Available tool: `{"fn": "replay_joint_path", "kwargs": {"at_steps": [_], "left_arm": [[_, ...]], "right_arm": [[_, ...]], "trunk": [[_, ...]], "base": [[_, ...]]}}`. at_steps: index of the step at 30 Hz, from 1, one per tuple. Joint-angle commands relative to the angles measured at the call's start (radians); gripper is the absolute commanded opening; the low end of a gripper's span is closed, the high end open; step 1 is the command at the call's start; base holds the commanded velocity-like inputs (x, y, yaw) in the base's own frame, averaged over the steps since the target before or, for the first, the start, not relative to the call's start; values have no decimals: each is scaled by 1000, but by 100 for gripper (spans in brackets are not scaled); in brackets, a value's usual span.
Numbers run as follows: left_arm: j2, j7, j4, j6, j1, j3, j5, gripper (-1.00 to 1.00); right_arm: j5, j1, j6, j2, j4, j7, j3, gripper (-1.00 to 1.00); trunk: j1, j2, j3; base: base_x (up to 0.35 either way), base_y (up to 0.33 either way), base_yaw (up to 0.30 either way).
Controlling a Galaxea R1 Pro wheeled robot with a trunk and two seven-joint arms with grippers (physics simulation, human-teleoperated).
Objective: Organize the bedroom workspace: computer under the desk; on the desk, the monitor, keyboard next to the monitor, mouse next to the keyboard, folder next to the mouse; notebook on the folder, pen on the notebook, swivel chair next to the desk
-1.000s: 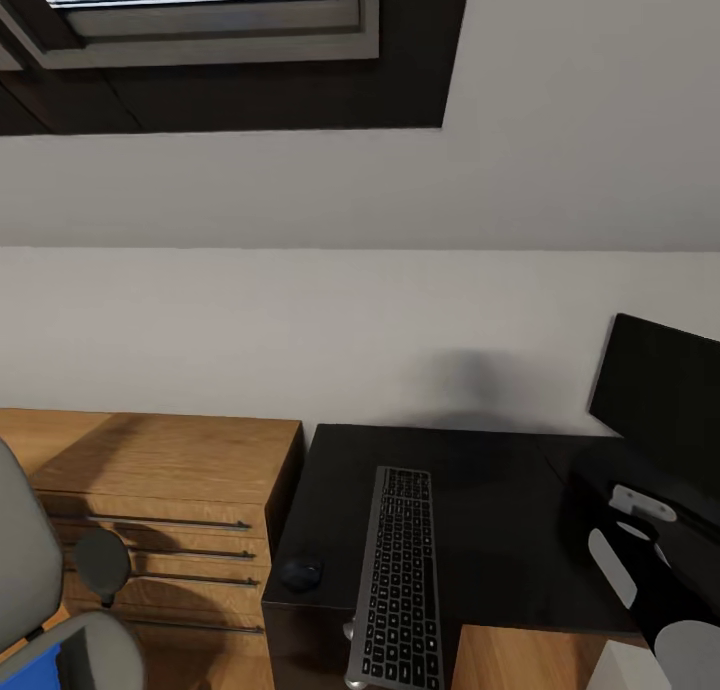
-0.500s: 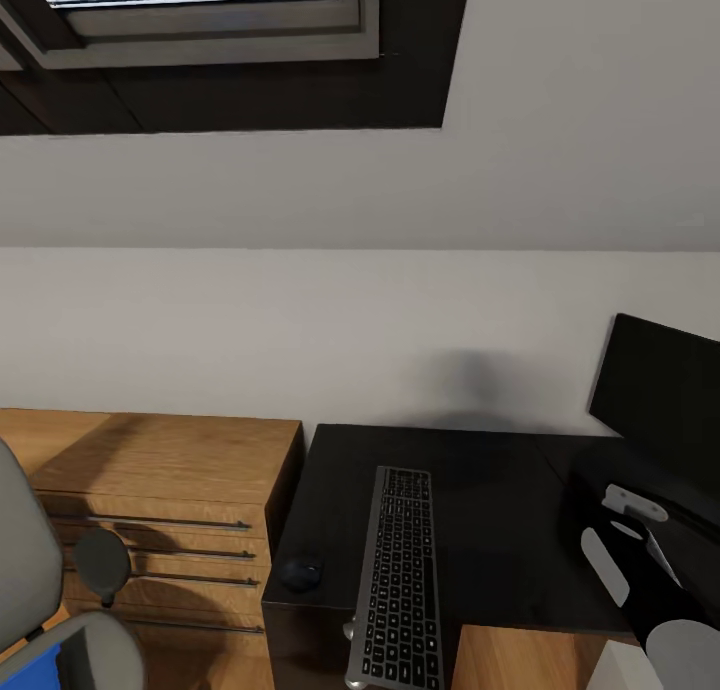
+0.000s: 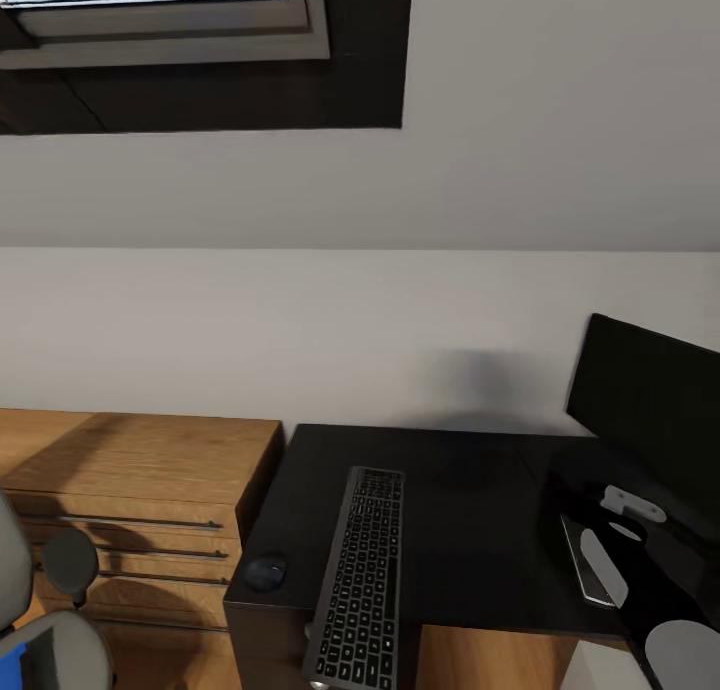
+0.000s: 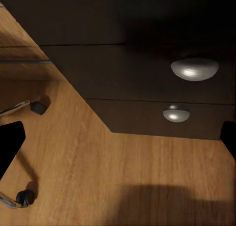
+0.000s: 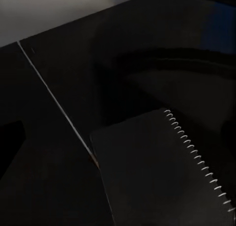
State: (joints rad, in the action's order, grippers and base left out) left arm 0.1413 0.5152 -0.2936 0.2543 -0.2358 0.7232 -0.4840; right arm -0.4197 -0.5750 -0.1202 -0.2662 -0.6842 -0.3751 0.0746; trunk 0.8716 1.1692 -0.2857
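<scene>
The black desk (image 3: 470,530) carries the keyboard (image 3: 360,580), which lies lengthwise with its near end over the front edge. The small mouse (image 3: 266,573) sits left of it near the desk's corner. At the right stands the monitor (image 3: 650,400). My right arm (image 3: 640,580) reaches over the desk beside a dark spiral-bound notebook (image 3: 582,560) (image 5: 162,177) lying flat. My right gripper (image 5: 118,147) hovers above it, its fingers faint at the view's edges. A thin pale line (image 5: 54,98) runs beside the notebook; pen or desk seam, I cannot tell. The swivel chair (image 3: 45,650) holds the blue folder (image 3: 10,662).
A low wooden drawer cabinet (image 3: 130,490) stands against the wall left of the desk. My left gripper (image 4: 118,142) hangs open low over the plank floor (image 4: 123,177), facing the drawer unit's silver knobs (image 4: 194,69) and chair castors (image 4: 24,196). A skylight (image 3: 150,0) is overhead.
The head camera has turned right, so everything sits further left. The notebook's pale-edged side now shows beside my right arm, which has shifted slightly left.
</scene>
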Motion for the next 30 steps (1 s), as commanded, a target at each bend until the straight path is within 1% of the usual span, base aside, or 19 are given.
{"fn": "replay_joint_path", "kwargs": {"at_steps": [1, 2, 4, 6, 7, 10, 11, 13, 15, 16, 17, 18, 23, 24, 28, 29, 30], "left_arm": [[0, 5, 1, 6, -1, 9, -10, 100], [-2, 6, 10, 6, -1, 6, -10, 100], [-3, 6, 25, 8, -1, 6, -10, 100], [-4, 6, 53, 21, -1, 6, -10, 100], [-4, 6, 67, 39, -1, 5, -10, 100], [-5, 6, 82, 72, -1, 5, -10, 100], [-5, 6, 95, 93, -2, 6, -10, 100], [-5, 6, 112, 110, -1, 7, -9, 100], [-3, 6, 150, 136, -1, 8, -9, 100], [-3, 6, 179, 158, -1, 8, -9, 100], [-3, 6, 188, 168, -1, 8, -9, 100], [-3, 5, 205, 196, -1, 8, -9, 100], [-3, 5, 239, 280, -1, 8, -8, 100], [-3, 5, 248, 307, -1, 9, -8, 100], [-4, 5, 259, 355, 4, 9, -8, 100], [-4, 5, 261, 375, 9, 9, -8, 100], [-5, 5, 263, 412, 15, 9, -8, 100]], "right_arm": [[-4, 0, -4, -1, -2, -3, -1, 100], [-1, 0, -2, -6, 44, -2, -2, 100], [0, 0, 0, -9, 65, -1, -2, 100], [1, -1, 13, -17, 93, -1, -1, 100], [2, -1, 28, -27, 108, -1, -1, 100], [4, -2, 60, -40, 134, -1, -2, 100], [6, -3, 84, -48, 156, -1, -2, 100], [11, -9, 108, -55, 180, -1, -2, 100], [39, -29, 155, -68, 243, -1, -3, 100], [77, -41, 191, -78, 293, 2, -4, 100], [88, -45, 201, -81, 308, 4, -4, 100], [104, -50, 217, -89, 336, 14, -3, 100], [123, -56, 234, -101, 380, 68, -3, 100], [126, -57, 235, -103, 389, 88, -3, 100], [132, -58, 232, -105, 402, 113, -2, 100], [133, -58, 232, -105, 405, 118, -1, 100], [133, -58, 230, -104, 407, 123, -1, 100]], "trunk": [[0, 1, -1], [0, 1, -1], [0, 1, -1], [0, 1, -1], [0, 1, -1], [0, 1, -1], [0, 1, -1], [0, 1, -1], [0, 1, -1], [0, 1, -1], [0, 1, -1], [0, 1, -1], [0, 1, -1], [0, 1, -1], [0, 1, -1], [0, 1, -1], [0, 1, -1]], "base": [[0, -122, 0], [0, -20, 0], [0, -15, 0], [0, -8, 0], [0, -4, 0], [0, -3, 0], [0, -1, 0], [0, -1, 0], [0, 0, 0], [0, 0, 0], [0, 0, 0], [0, 0, 0], [0, 0, 0], [0, 0, 0], [0, 0, 0], [0, 0, 0], [0, 0, 0]]}}
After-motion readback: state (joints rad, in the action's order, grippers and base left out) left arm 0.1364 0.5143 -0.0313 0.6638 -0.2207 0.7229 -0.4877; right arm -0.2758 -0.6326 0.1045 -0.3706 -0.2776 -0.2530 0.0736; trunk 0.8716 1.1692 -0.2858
